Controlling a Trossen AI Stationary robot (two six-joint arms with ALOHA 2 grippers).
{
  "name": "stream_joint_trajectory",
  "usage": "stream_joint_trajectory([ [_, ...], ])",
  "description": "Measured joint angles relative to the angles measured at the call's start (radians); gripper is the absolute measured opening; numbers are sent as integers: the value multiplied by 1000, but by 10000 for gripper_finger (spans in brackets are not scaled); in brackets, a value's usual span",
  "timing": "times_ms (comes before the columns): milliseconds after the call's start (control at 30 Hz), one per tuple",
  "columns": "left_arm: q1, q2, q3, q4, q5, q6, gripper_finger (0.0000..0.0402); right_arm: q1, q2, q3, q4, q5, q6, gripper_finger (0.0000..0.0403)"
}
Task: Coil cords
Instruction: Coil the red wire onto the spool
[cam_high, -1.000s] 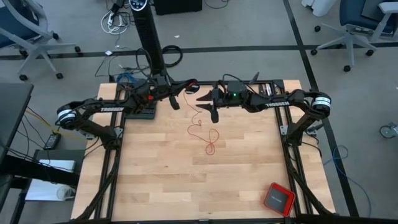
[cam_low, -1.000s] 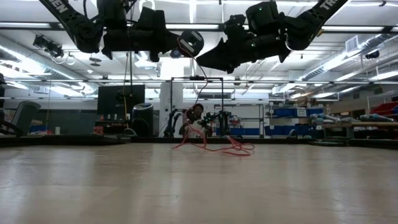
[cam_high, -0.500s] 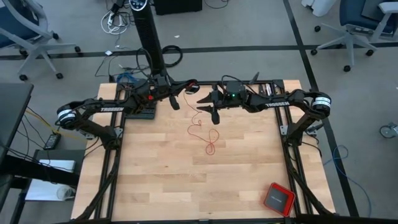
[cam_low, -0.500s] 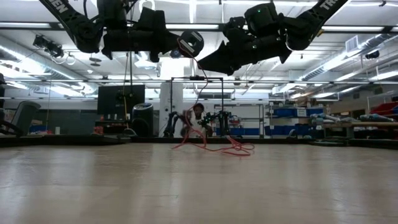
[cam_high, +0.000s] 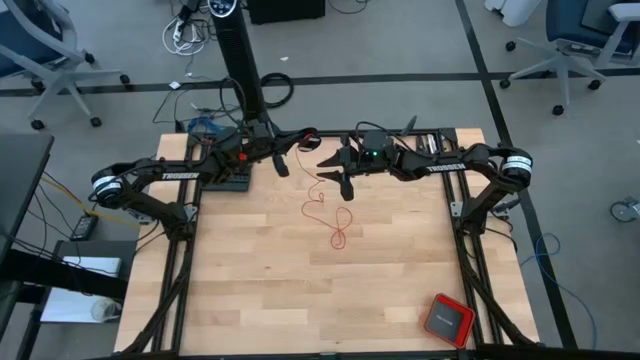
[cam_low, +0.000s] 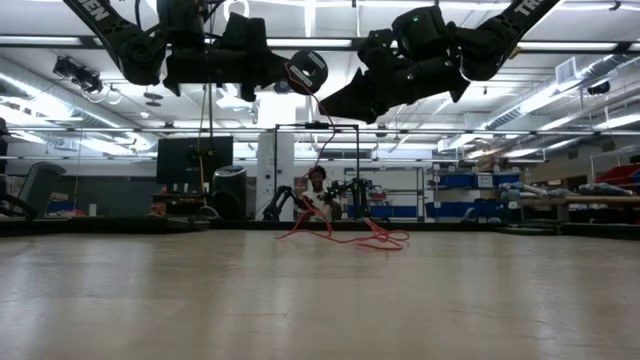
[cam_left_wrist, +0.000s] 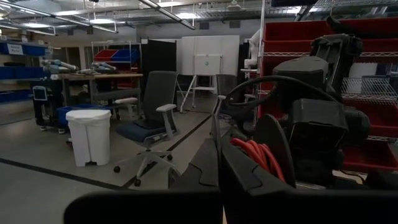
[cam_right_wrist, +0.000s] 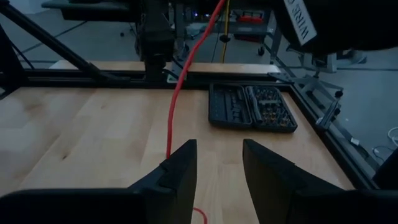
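Up at the far edge of the surface (cam_high: 250, 300), the left end effector (cam_high: 283, 165) is clamped shut on a red cord (cam_high: 322, 205), while the right end effector (cam_high: 338, 172) hangs just beside it with its 2 fingers (cam_right_wrist: 177, 171) spread apart, holding nothing. From the left end effector the cord drops past the right one and lies in loose loops on the surface between the arms; a dark tool case (cam_right_wrist: 252, 107) sits near the far edge.

cord (cam_high: 322, 205): red | table (cam_high: 270, 290): light wood | box (cam_high: 446, 319): red, dark top
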Motion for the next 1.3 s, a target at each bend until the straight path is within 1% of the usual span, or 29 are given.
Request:
stream_joint_trajectory([
  [200,0,0,0,-1,0,0,0,0,0,0,-20,-3,-1,128],
  [367,0,0,0,-1,0,0,0,0,0,0,-23,-45,-31,128],
  [500,0,0,0,-1,0,0,0,-10,0,0,-28,-50,-29,128],
  [700,0,0,0,-15,0,0,0,-62,-5,0,-65,-158,0,128],
  [867,0,0,0,-21,0,20,0,-83,-4,0,-72,-305,16,128],
  [933,0,0,0,-20,-1,21,0,-79,-1,0,-75,-336,9,128],
  [1100,0,0,0,-17,-36,19,0,-46,-1,0,-72,-322,-51,128],
  [1200,0,0,0,-15,-42,8,0,-23,-1,0,-77,-212,-91,128],
  [1300,0,0,0,1,-60,-25,0,-11,-1,0,-98,-184,-120,128],
])
